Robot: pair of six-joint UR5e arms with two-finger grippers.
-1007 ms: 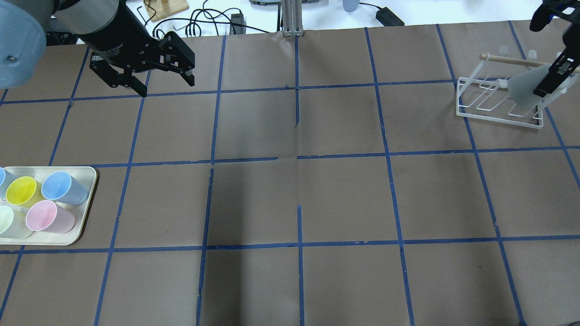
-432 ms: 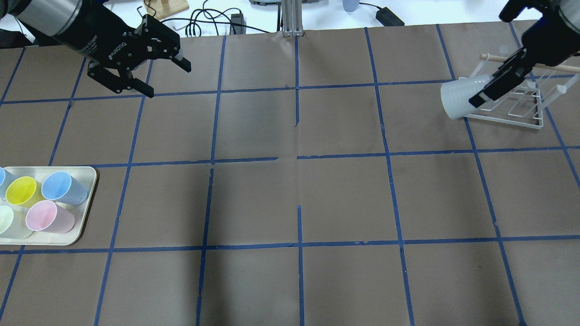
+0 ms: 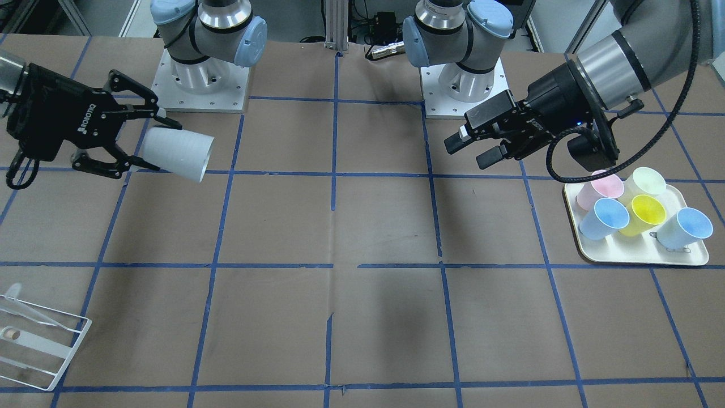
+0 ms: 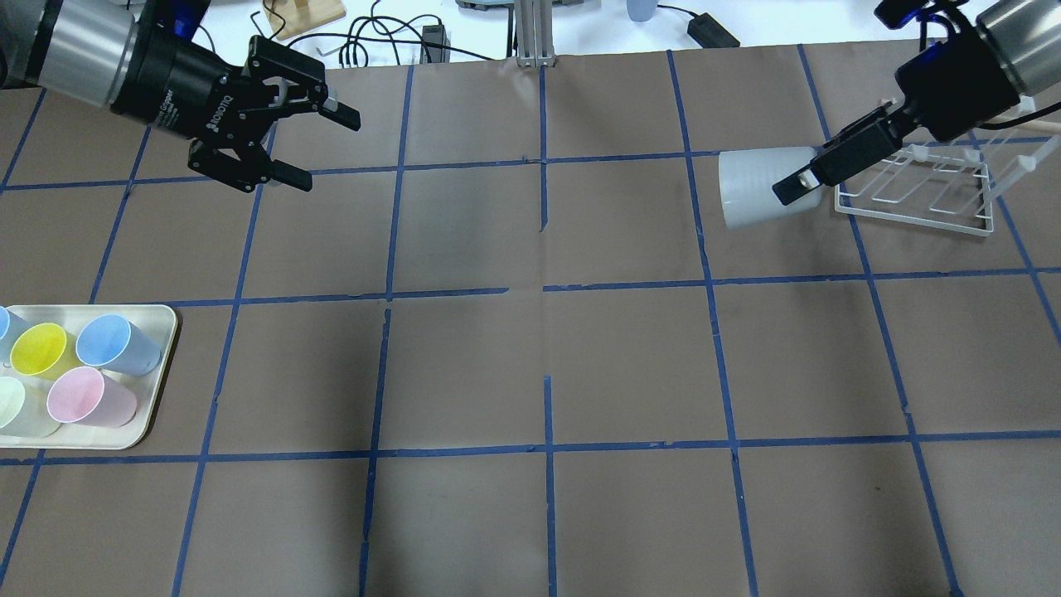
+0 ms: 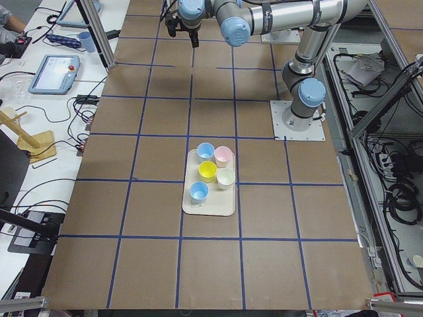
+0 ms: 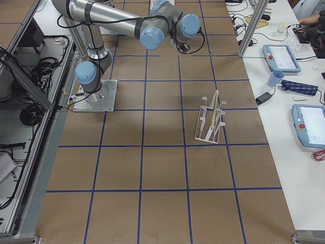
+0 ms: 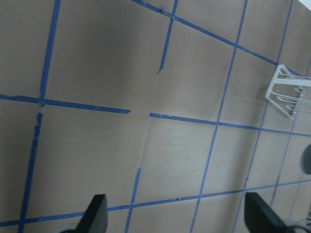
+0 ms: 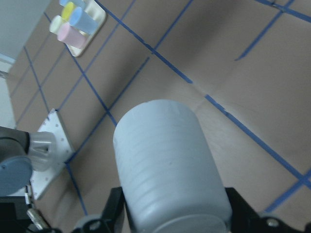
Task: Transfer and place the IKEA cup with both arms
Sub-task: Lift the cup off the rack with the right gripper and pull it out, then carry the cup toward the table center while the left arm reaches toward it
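The IKEA cup (image 4: pixel 750 197) is a pale-grey tumbler. It hangs on its side above the table, mouth toward the table's middle, just left of the white rack (image 4: pixel 912 199). My right gripper (image 4: pixel 796 184) is shut on its base end. It shows in the front-facing view too (image 3: pixel 156 141), holding the cup (image 3: pixel 178 153). In the right wrist view the cup (image 8: pixel 170 165) fills the space between the fingers (image 8: pixel 114 208). My left gripper (image 4: pixel 325 149) is open and empty above the far left of the table, facing the middle; it also shows in the front-facing view (image 3: pixel 467 152) and the left wrist view (image 7: pixel 176 216).
A cream tray (image 4: pixel 162 332) at the left edge holds yellow, pink, pale-green and light-blue cups (image 4: pixel 116 344); it also shows in the front-facing view (image 3: pixel 640 258). The wire rack with a wooden dowel stands at the far right (image 3: pixel 34 345). Brown paper with blue tape lines covers the table.
My right gripper has carried the cup leftward, away from the rack toward the middle, and turned it onto its side. My left gripper has shifted slightly and turned to face the middle, still open.
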